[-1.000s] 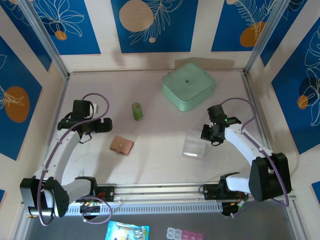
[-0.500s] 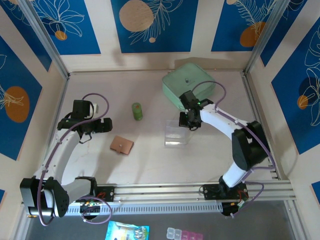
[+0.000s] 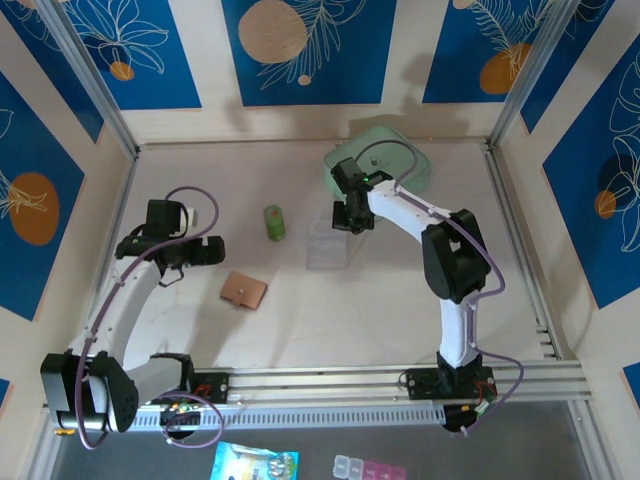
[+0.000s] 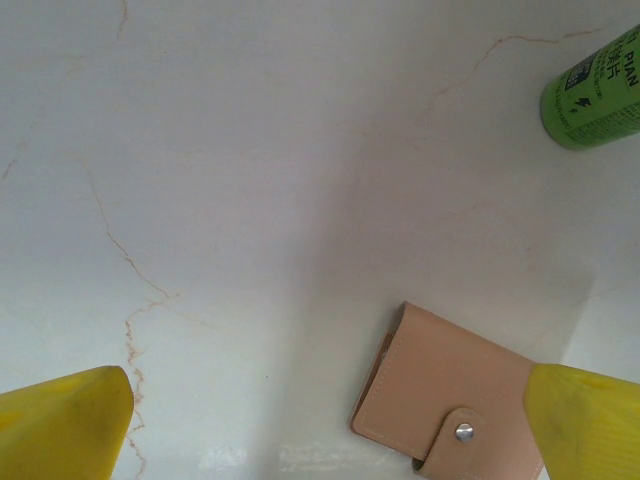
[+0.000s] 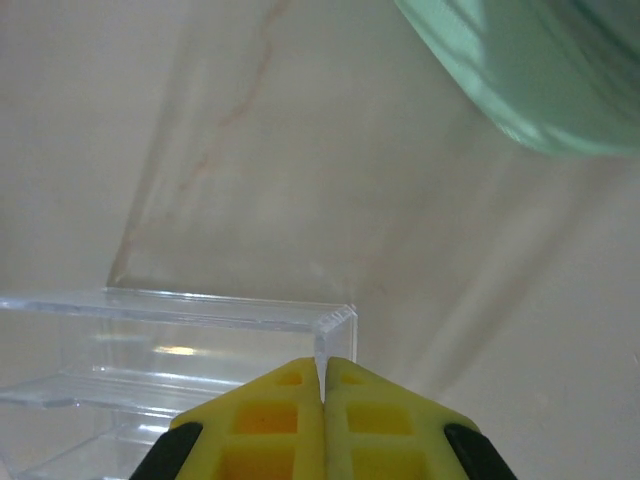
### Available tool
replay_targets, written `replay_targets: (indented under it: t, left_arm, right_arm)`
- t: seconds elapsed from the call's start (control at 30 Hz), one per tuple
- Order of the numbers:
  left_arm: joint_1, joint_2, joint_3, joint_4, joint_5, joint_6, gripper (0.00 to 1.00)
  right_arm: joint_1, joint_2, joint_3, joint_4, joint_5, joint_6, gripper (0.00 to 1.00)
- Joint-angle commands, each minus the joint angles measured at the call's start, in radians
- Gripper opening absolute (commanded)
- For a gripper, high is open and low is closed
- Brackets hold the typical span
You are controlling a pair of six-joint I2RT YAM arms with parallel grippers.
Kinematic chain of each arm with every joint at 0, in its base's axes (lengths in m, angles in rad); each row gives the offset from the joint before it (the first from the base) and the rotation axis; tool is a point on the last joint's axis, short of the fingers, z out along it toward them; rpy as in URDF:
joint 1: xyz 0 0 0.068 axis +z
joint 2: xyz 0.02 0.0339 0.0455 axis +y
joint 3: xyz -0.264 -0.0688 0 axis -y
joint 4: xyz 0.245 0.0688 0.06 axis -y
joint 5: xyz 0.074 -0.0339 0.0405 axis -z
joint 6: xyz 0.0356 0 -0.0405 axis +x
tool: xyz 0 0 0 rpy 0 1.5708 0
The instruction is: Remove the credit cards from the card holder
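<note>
The clear box clamped thinly in the right end effector could be dropped beyond the card holder, beside which the left end effector is spread.

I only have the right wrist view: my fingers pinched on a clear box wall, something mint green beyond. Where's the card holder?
Observer: The card holder lies on the table, left of your clear box and closer to the near edge, apart from it.
Operator: Is it open?
Observer: No, it's closed. The left wrist view shows it snapped shut.
Operator: And the other arm?
Observer: The left gripper stands open, just left of the holder and a little farther back.
</note>
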Motion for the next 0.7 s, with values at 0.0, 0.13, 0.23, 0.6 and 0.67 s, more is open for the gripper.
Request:
replay_targets:
  t: [0.0, 0.13, 0.23, 0.6, 0.67]
  left_arm:
    - [-0.004, 0.002, 0.009, -0.022, 0.014, 0.012, 1.0]
    - [-0.004, 0.002, 0.009, -0.023, 0.011, 0.013, 1.0]
    - [-0.004, 0.003, 0.008, -0.023, 0.011, 0.013, 1.0]
    - [-0.004, 0.01, 0.011, -0.025, 0.015, 0.015, 1.0]
    - [-0.004, 0.011, 0.011, -0.024, 0.02, 0.015, 1.0]
  right_arm:
    - [0.004, 0.05, 0.073, -0.057, -0.021, -0.01, 0.06]
    - [0.001, 0.079, 0.116, -0.077, -0.015, -0.017, 0.06]
    - [0.002, 0.086, 0.13, -0.081, -0.016, -0.021, 0.06]
    - [0.008, 0.059, 0.136, -0.092, 0.0, -0.025, 0.17]
    - [0.01, 0.049, 0.134, -0.095, 0.005, -0.026, 0.18]
